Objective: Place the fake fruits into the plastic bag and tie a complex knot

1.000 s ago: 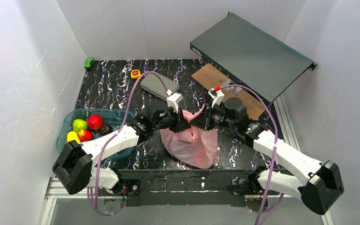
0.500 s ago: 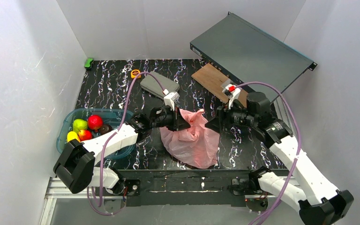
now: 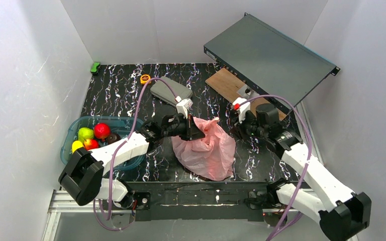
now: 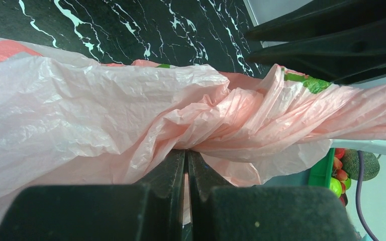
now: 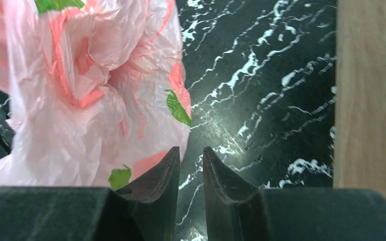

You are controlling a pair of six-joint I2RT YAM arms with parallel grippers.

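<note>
Now your right gripper (image 5: pixel 191 156): released, jaws slightly apart, backed off to 3 o'clock. Left gripper (image 4: pixel 187 154): clamped on plastic bag (image 4: pixel 105 100); tying pending.

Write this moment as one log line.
left gripper: shut on plastic bag | right gripper: open, empty, beside bag | fake fruits: visible ones in teal tub

Black white-veined tabletop (image 3: pixel 115 85), plain white walls (image 3: pixel 25 75), brown wooden board (image 3: pixel 225 83) and flat dark grey metal case (image 3: pixel 271 55) beyond the right gripper (image 5: pixel 191 149).
</note>
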